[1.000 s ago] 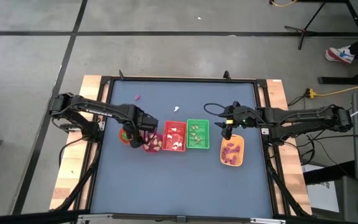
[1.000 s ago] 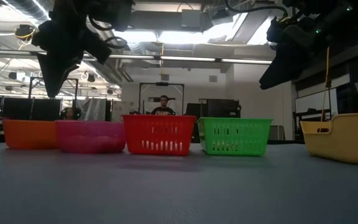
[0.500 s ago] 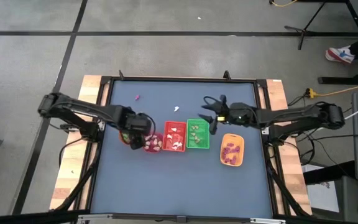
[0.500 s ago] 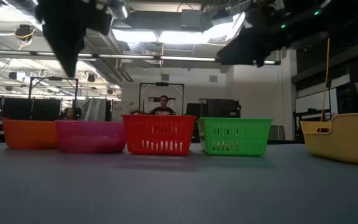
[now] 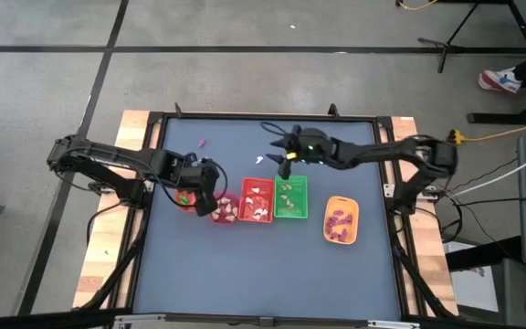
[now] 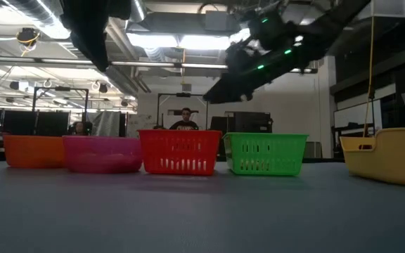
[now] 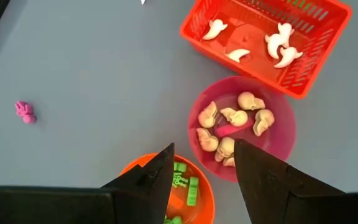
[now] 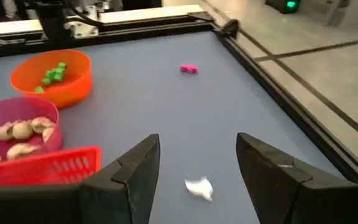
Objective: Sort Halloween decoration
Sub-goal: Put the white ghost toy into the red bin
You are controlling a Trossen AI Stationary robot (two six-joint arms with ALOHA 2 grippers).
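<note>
Two trinkets of the Halloween decoration lie loose on the blue table: a white one (image 5: 259,159) (image 8: 199,187) and a magenta one (image 5: 201,143) (image 8: 188,68) (image 7: 25,112). My right gripper (image 5: 279,153) (image 8: 194,171) is open and hangs above the table, just right of the white trinket, which shows between its fingers. My left gripper (image 5: 206,187) (image 7: 204,180) is open, pointing steeply down over the orange bowl (image 7: 185,193) and the pink bowl (image 7: 241,127). The orange bowl holds green pieces. The pink bowl holds cream skulls and one pink piece.
A row stands mid-table: orange bowl (image 5: 185,195), pink bowl (image 5: 225,210), red basket (image 5: 257,201) with white ghosts, green basket (image 5: 290,198), and a yellow-orange tray (image 5: 341,221) with purple pieces. The black table frame (image 8: 278,93) runs close behind the loose trinkets. People stand in the room beyond.
My right gripper has swept from beside the yellow-orange tray toward the table's left and far edge, over the green basket, to a spot just right of the white trinket, staying open. My left gripper has risen above the bowls and tipped, staying open.
</note>
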